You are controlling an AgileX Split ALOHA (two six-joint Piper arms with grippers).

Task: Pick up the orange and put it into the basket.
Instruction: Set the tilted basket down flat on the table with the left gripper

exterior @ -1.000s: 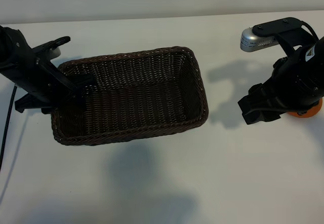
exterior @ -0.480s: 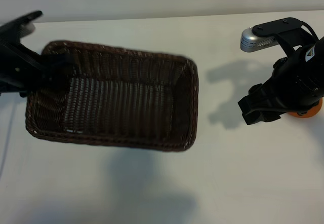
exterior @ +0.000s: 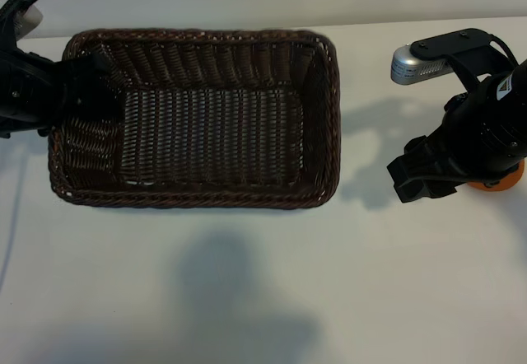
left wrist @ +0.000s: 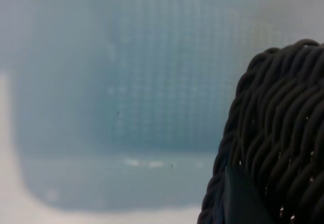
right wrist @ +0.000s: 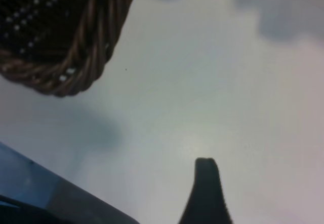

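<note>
Exterior view: the basket [exterior: 198, 117] is gripped at its left end wall by the left gripper [exterior: 86, 100], near the tabletop's far-left corner; it is empty. The orange [exterior: 492, 184] lies at the right edge, mostly hidden under the right gripper [exterior: 428, 179], not yet picked up.

Left wrist view: wicker is seen at the right, the rest a blue-grey blur.

Right wrist view: the right jaws stand spread, empty.

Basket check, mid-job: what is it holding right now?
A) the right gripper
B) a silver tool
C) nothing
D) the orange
C: the basket, gripped at its end by the left gripper, shows only bare weave inside, while the orange sits on the table under the right arm, well outside the rim.
</note>
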